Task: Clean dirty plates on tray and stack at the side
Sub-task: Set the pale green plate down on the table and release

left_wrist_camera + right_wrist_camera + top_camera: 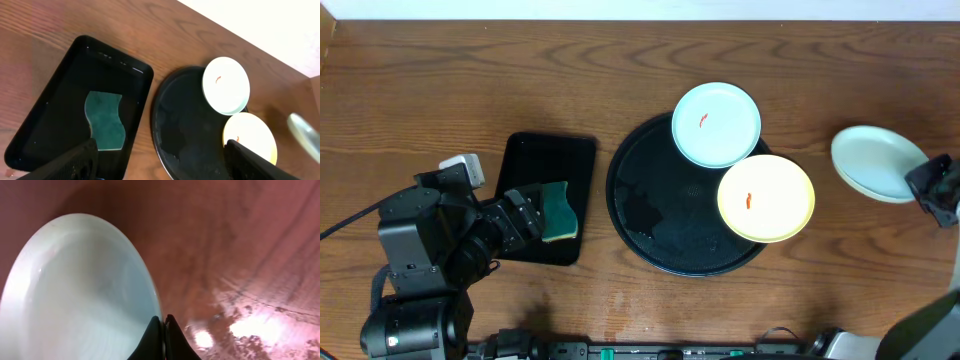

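Note:
The round black tray (650, 210) holds a mint-blue plate (717, 125) at its far edge and a yellow plate (766, 198) at its right edge, each with a red smear. Both plates also show in the left wrist view, the mint-blue one (226, 86) and the yellow one (250, 137), on the tray (185, 125). A second mint-blue plate (875, 160) with no visible smear is over the bare wood at the right. My right gripper (162, 322) is shut on its rim (80, 295). My left gripper (160, 165) is open and empty.
A small rectangular black tray (545, 150) left of the round tray holds a green sponge (558, 210), just ahead of my left gripper (525, 215). A small white camera is mounted on the left arm. The table's far edge meets a white wall.

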Tool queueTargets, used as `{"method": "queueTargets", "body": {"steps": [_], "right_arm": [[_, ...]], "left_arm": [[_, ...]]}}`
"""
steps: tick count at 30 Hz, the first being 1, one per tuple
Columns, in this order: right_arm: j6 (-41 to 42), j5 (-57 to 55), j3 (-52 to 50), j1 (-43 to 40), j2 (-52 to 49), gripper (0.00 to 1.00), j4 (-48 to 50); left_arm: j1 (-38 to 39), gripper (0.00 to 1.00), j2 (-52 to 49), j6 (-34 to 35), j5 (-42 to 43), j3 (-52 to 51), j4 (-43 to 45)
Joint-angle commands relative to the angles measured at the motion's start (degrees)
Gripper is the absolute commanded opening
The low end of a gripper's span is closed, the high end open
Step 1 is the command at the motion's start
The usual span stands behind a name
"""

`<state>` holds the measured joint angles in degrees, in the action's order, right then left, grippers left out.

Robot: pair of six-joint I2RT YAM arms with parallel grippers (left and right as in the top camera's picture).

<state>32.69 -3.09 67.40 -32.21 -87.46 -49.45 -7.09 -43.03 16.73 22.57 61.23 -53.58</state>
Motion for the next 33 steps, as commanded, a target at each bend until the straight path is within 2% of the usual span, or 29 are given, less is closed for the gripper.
{"method": "queueTargets", "body": {"steps": [1,7,13,14,17,18,23,26,28,33], "right_arm": [[0.92,-1.2,-0.24,-1.05,-5.05,0.01,-0.76],[0.9,-1.57,-0.76,-0.7,-12.09,0.01,-1.11],[-2.03,-1.25,-0.76,-0.72,-13.09,0.01,0.46],[-2.84,-0.81,-0.74,-0.72,-12.92,0.05,0.66],[-8.2,4.46,-0.74,-0.7,-11.78,0.31,2.4],[-11.3,7.93,-0.74,-0.7,-10.93,0.36,3.3],[-17.29,21.97,-0.74,-0.55,-4.59,0.49,4.5],[-22.62,32.92,-0.74,1.09,0.76,0.5,4.76],[-24.87,37.73,-0.74,3.61,4.35,0.48,3.54],[-30.23,39.34,-0.74,16.22,10.82,0.41,-1.77]], "left_arm": [[-0.28,0.81,0.04,0.44,0.28,1.25,0.04],[-0.28,0.81,0.04,0.42,0.28,1.25,0.04],[-0.28,0.81,0.04,0.44,0.28,1.27,0.04],[-0.28,0.81,0.04,0.44,0.28,1.27,0.04],[-0.28,0.81,0.04,0.44,0.28,1.27,0.04],[-0.28,0.81,0.04,0.44,0.28,1.25,0.04],[-0.28,0.8,-0.39,-1.55,-0.11,1.25,-0.07],[-0.28,0.81,-1.62,-1.73,-4.24,1.25,-1.22],[-0.28,0.8,-2.97,-1.88,-7.54,1.25,-2.29],[-0.28,0.8,-8.2,-3.23,-8.72,1.25,-4.13]]}}
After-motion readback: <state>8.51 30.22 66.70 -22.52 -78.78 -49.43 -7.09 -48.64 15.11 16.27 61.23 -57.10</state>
